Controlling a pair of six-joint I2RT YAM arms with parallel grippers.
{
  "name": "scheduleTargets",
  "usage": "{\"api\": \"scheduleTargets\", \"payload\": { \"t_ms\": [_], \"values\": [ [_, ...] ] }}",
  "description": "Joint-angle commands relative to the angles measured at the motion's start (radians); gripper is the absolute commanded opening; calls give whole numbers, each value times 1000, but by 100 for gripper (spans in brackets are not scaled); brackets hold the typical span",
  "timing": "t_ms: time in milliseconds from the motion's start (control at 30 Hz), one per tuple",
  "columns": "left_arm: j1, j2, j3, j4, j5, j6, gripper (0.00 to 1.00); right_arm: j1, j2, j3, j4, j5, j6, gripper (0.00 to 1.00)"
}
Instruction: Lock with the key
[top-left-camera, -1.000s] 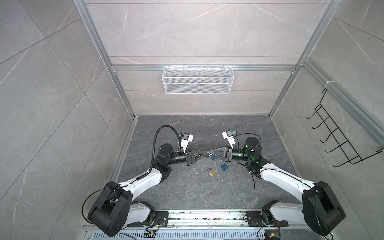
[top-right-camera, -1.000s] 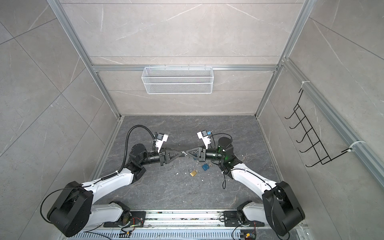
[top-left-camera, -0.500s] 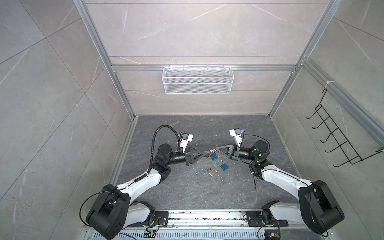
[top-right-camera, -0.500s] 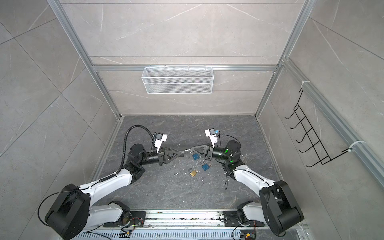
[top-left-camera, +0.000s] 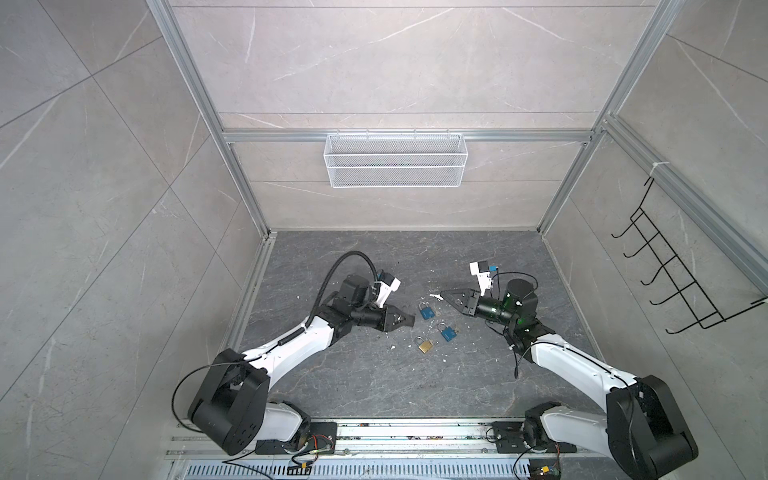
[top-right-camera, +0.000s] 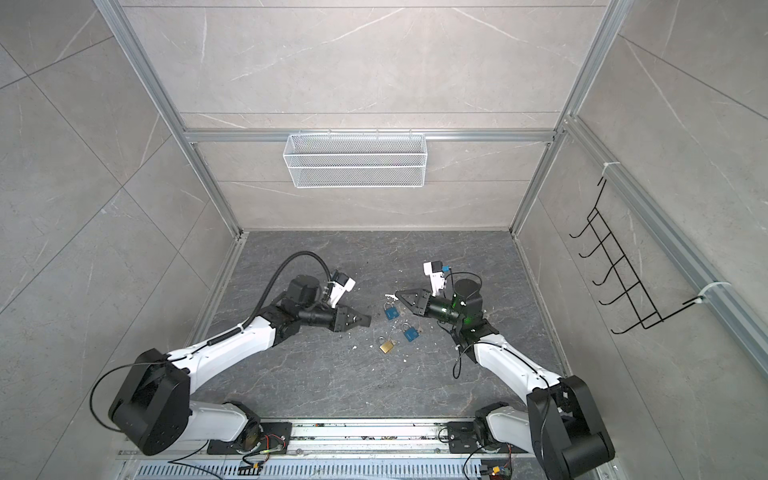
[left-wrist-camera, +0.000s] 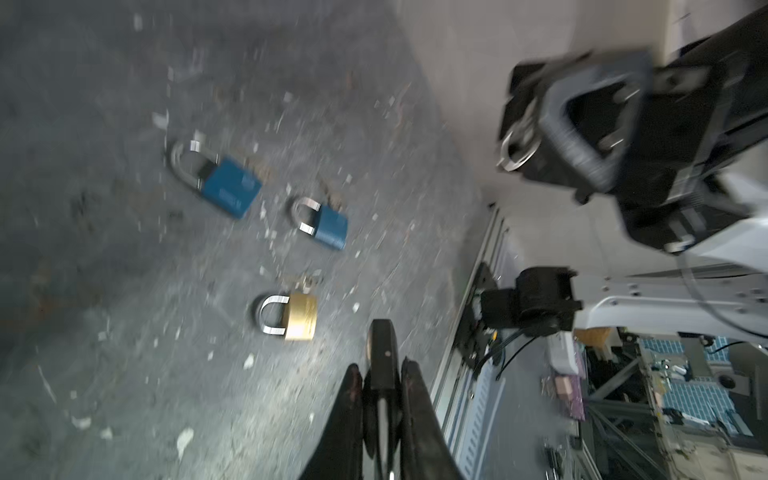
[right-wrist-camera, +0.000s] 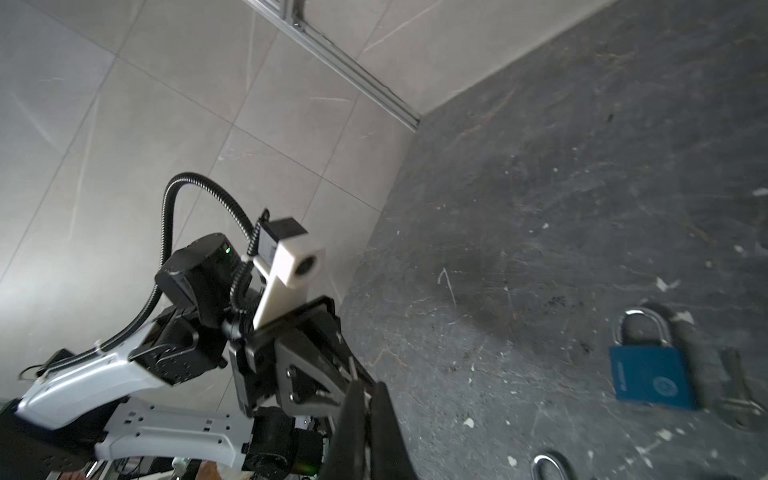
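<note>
The dark stone bench (top-left-camera: 374, 386) fills the floor of the tiled cell. The left arm (top-left-camera: 291, 353) and the right arm (top-left-camera: 573, 365) reach in from the near rail towards its middle. A white wire basket (top-left-camera: 394, 160) hangs on the back wall and a black hook rack (top-left-camera: 673, 286) on the side wall, both well apart from the work. The left tool (top-left-camera: 409, 320) points at the padlocks from their left, its jaws clamped on a dark, narrow piece that is probably another padlock (left-wrist-camera: 382, 353), though the wrist view is too blurred to be sure. The right tool (top-left-camera: 444, 295) hangs above the bench, its jaws pressed together. A small silvery ring (left-wrist-camera: 515, 154) sits at its tip, and whether it is pinched there cannot be made out. Between the two tools, three padlocks lie flat on the bench, near each other but apart. One blue padlock (top-left-camera: 425, 311) lies just beside the left tool's tip. A second blue padlock (top-left-camera: 448, 333) lies nearer the rail, and the brass padlock (top-left-camera: 424, 346) nearest it.
</note>
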Motion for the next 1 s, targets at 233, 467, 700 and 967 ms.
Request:
{"api": "scheduleTargets", "payload": {
  "t_ms": [233, 467, 700, 967],
  "values": [
    [-59, 75, 85, -426, -240, 146, 0, 115, 153, 1, -50, 215, -21, 0],
    [-61, 157, 182, -509, -288, 220, 0, 203, 270, 39, -4, 301, -12, 0],
    [-61, 261, 222, -486, -201, 300, 0, 226, 327, 7, 77, 341, 31, 0],
    [-59, 357, 286, -484, -168, 365, 4, 258, 398, -27, 188, 342, 72, 0]
  ]
}}
